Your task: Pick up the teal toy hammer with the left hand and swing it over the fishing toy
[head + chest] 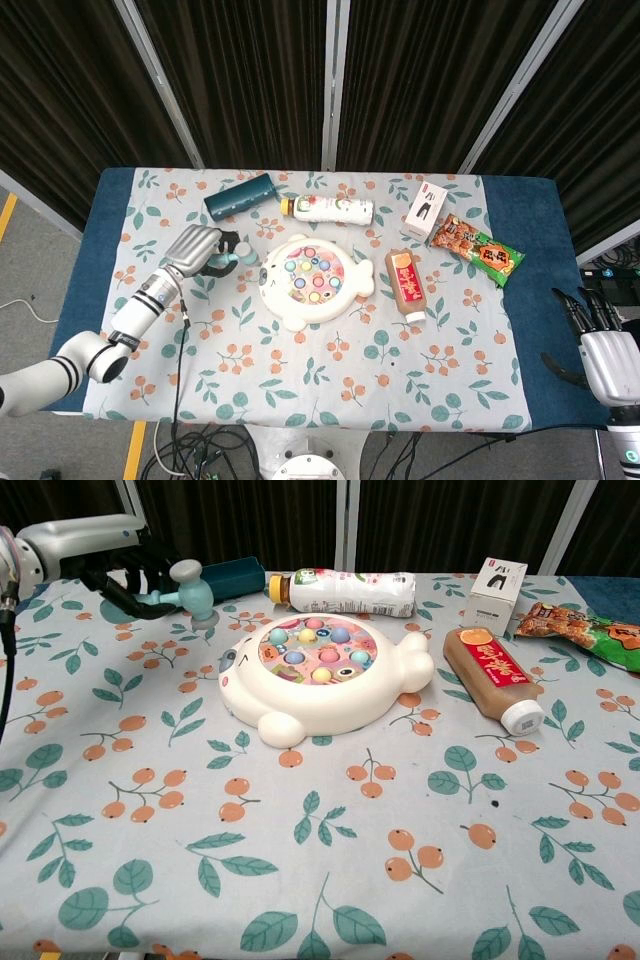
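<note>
My left hand [194, 250] [118, 568] grips the handle of the teal toy hammer [184, 590] [239, 257], whose head hangs just above the cloth, left of the fishing toy. The fishing toy [315, 281] [322, 673] is a white fish-shaped board with coloured pegs on top, at the table's middle. Hammer and toy are apart. My right hand [598, 345] hangs beyond the table's right edge with its fingers spread and nothing in them.
Behind the toy lie a dark teal can [240, 195] and a white drink bottle [328, 208]. To its right are a brown bottle [406, 282], a white box [427, 209] and a snack packet [478, 247]. Floral cloth [320, 860] covers the near table.
</note>
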Motion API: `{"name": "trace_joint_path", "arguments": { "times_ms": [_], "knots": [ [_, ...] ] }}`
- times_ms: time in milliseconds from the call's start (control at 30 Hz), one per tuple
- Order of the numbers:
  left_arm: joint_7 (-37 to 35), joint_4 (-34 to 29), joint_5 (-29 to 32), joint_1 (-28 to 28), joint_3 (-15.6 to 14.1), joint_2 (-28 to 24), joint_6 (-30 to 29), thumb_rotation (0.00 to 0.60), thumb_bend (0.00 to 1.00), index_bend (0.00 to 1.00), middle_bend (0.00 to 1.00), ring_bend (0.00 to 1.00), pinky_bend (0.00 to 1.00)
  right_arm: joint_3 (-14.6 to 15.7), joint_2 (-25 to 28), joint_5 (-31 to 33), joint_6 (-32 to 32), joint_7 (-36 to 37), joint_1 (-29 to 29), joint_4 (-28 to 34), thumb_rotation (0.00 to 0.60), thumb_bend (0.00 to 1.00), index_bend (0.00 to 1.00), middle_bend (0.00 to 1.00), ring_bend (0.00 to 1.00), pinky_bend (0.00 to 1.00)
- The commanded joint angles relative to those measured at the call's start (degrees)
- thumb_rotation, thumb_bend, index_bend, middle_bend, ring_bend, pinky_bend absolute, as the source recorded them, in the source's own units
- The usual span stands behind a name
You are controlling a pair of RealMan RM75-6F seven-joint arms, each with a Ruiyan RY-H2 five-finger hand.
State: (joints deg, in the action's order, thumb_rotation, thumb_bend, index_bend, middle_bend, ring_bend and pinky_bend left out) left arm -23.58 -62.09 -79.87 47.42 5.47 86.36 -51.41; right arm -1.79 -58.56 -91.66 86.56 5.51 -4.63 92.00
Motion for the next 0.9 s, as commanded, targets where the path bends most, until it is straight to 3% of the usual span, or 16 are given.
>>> {"name": "trace_joint_path", "arguments": {
  "times_ms": [33, 400, 633, 900],
  "knots": [
    [-2.01, 6.21, -0.15, -1.78, -1.66, 3.79, 0.33, 0.600, 0.56, 0.59, 0.56, 0.46, 0.52, -0.07, 0.08, 0.16, -0.06, -0.23, -0.02, 0.22, 0.600, 0.12, 0.07, 0.17, 0.00, 0.00],
    [-4.44, 13.40, -2.23, -2.58, -3.32, 8.09, 1.88, 0.600, 0.44, 0.54, 0.51, 0.39, 0.47, -0.06, 0.03, 0.52, -0.35, -0.67, -0.01, 0.64, 0.600, 0.12, 0.07, 0.17, 0.00, 0.00],
    [-4.38, 13.32, -2.96, -3.11, -3.72, 7.93, 2.01, 0.600, 0.36, 0.39, 0.38, 0.28, 0.42, -0.09, 0.13, 0.37, -0.23, -0.85, -0.02, 0.84, 0.600, 0.12, 0.07, 0.17, 0.00, 0.00],
    [-3.55, 11.27, -2.95, -3.69, -3.38, 6.78, 1.80, 0.600, 0.33, 0.30, 0.35, 0.27, 0.41, -0.10, 0.06, 0.13, -0.10, -1.02, -0.06, 0.95, 0.600, 0.12, 0.07, 0.17, 0.00, 0.00]
  ]
}}
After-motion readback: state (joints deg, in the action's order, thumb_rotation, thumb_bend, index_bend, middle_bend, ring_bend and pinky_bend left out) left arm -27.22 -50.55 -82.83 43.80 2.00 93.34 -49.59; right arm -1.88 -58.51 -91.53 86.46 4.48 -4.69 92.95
